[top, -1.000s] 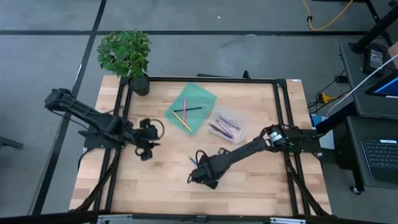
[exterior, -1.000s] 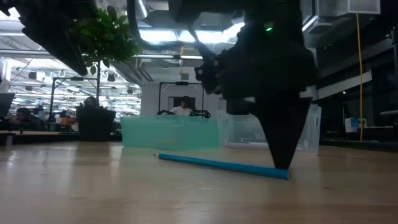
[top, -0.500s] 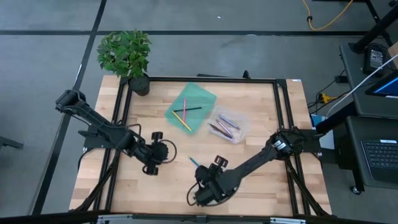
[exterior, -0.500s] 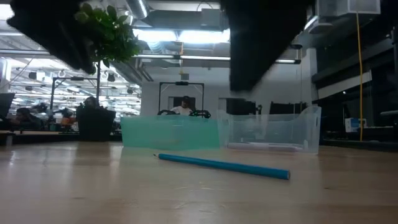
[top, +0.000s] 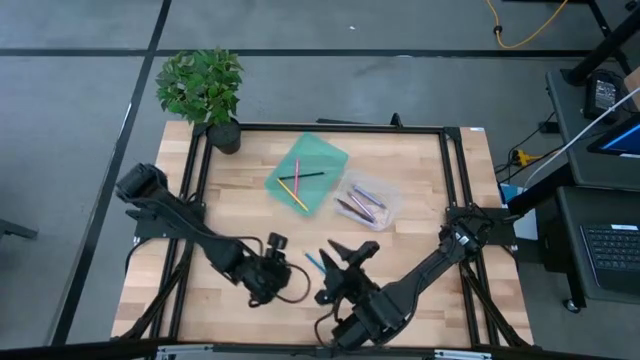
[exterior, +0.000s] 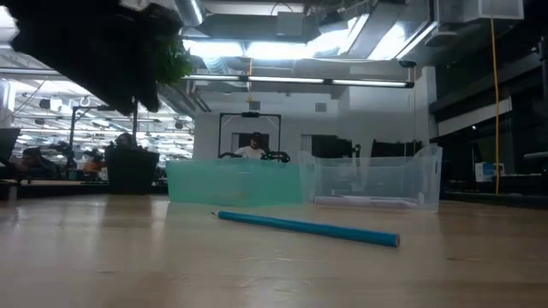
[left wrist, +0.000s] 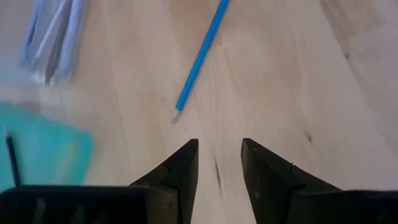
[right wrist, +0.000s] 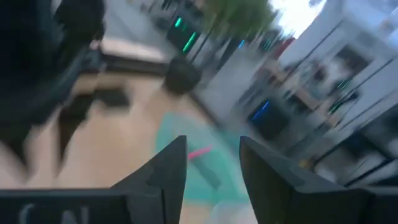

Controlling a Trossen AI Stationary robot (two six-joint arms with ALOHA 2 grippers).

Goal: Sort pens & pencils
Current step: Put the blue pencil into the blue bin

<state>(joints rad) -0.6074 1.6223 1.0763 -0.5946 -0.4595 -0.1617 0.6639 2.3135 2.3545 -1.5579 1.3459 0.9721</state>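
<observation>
Behind, a potted plant (top: 205,92) stood at the far left corner of my worktop (top: 420,215), and two trays sat side by side near the middle: a green tray (top: 325,158) holding pink, yellow and black sticks (top: 297,184), and a clear tray (top: 385,214) just beside it with lavender and brown ones (top: 361,203). Nothing lay between those trays and the blue pencil (exterior: 306,227), which rested alone on the bare wood nearer the front edge, flat and slanted, its pointed end toward the green tray. It was slim and evenly bright blue. My left tool (left wrist: 218,163) hovered just short of that point, its fingers parted with a narrow gap and gripping nothing. My right tool (top: 348,252) hung beside the pencil on its other side, raised off the wood, fingers (right wrist: 264,171) spread and empty.
</observation>
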